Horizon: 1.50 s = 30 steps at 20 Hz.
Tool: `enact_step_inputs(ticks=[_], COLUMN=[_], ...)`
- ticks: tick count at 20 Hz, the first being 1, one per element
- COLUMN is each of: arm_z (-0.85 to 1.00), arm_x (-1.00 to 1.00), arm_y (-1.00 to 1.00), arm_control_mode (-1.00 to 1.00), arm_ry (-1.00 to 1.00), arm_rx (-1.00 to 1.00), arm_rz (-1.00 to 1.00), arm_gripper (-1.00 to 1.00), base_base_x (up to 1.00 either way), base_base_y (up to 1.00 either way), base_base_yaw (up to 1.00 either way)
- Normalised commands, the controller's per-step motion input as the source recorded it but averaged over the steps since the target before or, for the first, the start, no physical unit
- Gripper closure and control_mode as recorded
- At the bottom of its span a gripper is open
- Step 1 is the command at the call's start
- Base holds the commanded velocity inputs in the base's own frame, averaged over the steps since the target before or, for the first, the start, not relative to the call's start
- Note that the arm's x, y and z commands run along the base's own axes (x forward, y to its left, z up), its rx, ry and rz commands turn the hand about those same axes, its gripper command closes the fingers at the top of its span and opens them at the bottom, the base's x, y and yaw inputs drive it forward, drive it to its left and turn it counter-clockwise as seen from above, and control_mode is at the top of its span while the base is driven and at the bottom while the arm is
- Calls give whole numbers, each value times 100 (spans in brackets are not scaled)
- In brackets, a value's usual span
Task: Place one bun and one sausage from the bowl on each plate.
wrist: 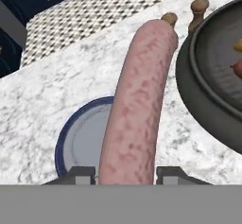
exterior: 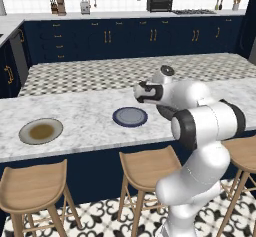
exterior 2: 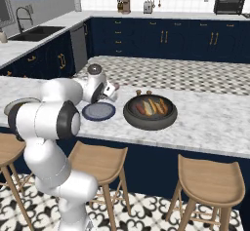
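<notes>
The gripper (wrist: pixel 126 173) is pinched on a pink sausage (wrist: pixel 137 105), one finger on each side of its near end, and the sausage sticks out lengthwise from between them. It hangs above the marble counter (exterior: pixel 85 113), over the edge of the dark blue plate (wrist: pixel 78 140) on the side facing the bowl. The dark bowl (exterior 2: pixel 149 113) sits on the counter just beside the blue plate, with buns (exterior 2: pixel 157 105) and more sausages (exterior 2: pixel 141 109) lying in it. Two small brown knobs (wrist: pixel 198 6) stand just past the bowl's rim. The beige plate (exterior: pixel 41 131) with the brown centre lies well apart from the bowl, beyond the blue plate.
</notes>
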Motion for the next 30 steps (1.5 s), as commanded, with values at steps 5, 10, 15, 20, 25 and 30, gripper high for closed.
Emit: enact_step_inputs(ticks=[5,10,15,20,25,30], arm_z=[-35,-79,-59,-25,-31,-24], arm_x=[-13,-5,2,22,51,12], arm_y=[84,25,8,28,15,5], arm_control_mode=[-100,-100,-100,-100,-100,-100], arm_ry=[10,6,1,0,0,0], arm_rx=[-1,0,0,0,0,0], arm_rz=[9,0,0,0,0,0], arm_gripper=[100,100,100,100,100,-100], base_base_x=[0,0,0,0,0,0], base_base_y=[0,0,0,0,0,0], base_base_yaw=[0,0,0,0,0,0])
